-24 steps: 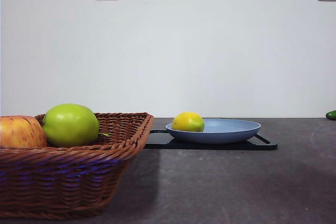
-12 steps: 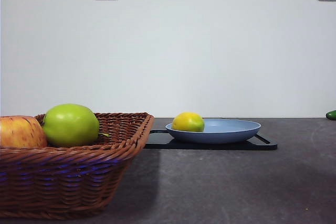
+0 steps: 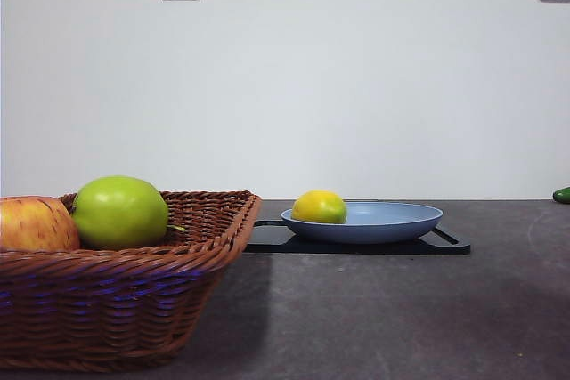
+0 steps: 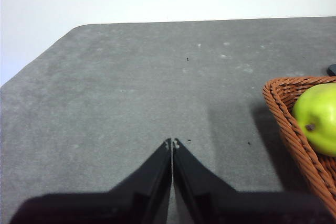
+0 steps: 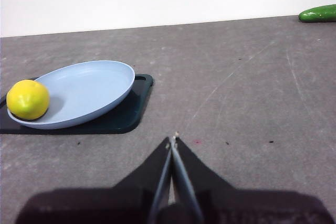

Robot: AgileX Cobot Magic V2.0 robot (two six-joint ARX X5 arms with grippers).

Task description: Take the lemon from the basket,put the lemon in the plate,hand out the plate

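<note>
The yellow lemon (image 3: 319,206) lies on the left part of the light blue plate (image 3: 392,222), which rests on a flat black tray (image 3: 445,245). The right wrist view shows the same lemon (image 5: 28,99) on the plate (image 5: 89,90). At the near left stands the brown wicker basket (image 3: 134,300); its rim (image 4: 286,124) shows in the left wrist view. My left gripper (image 4: 171,143) is shut over bare table, beside the basket. My right gripper (image 5: 172,141) is shut and empty, short of the plate. Neither arm appears in the front view.
A green apple (image 3: 119,212) and a red-yellow apple (image 3: 36,224) sit in the basket. A green cucumber (image 5: 317,13) lies at the table's far right edge. The black tray (image 5: 118,116) lies under the plate. The tabletop is dark grey.
</note>
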